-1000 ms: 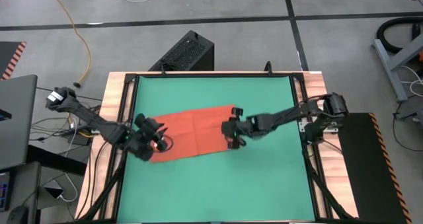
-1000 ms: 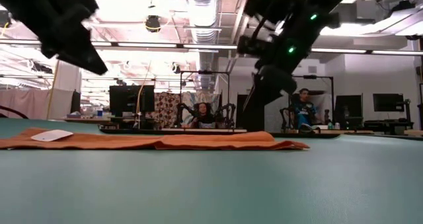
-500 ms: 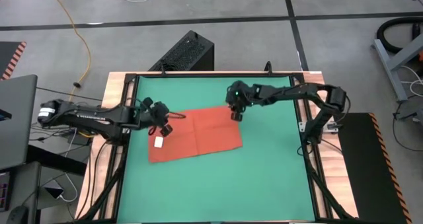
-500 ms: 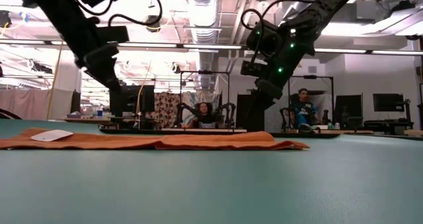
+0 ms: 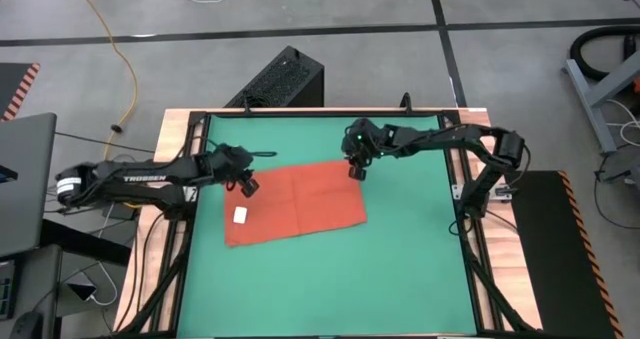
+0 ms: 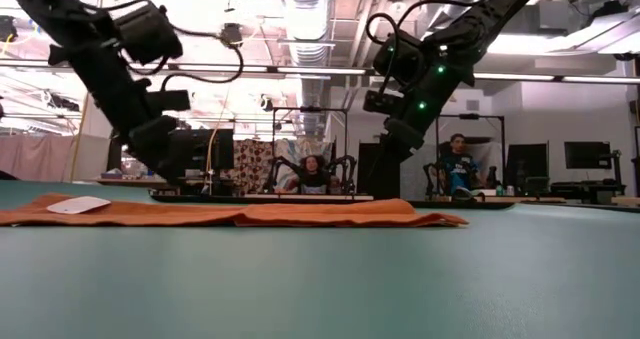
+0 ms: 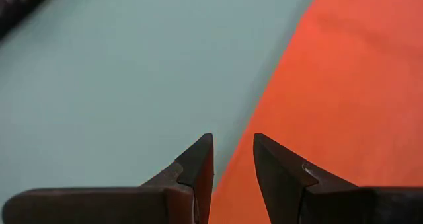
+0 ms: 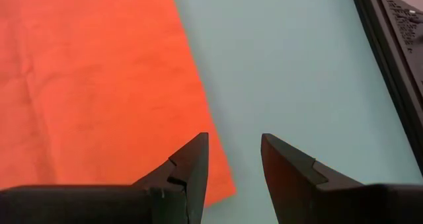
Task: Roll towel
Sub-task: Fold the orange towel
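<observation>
Item one: the towel (image 5: 296, 203), rust-orange, lying flat and unrolled on the green table mat (image 5: 400, 269), left of centre, its white tag (image 5: 240, 215) near the left edge. Item two: my left gripper (image 5: 249, 185), above the towel's far-left corner, fingers (image 7: 198, 164) slightly parted, grasping nothing. Item three: my right gripper (image 5: 356, 171), over the far-right corner, fingers (image 8: 192, 161) likewise parted and empty. I see both raised off the cloth in the low view.
</observation>
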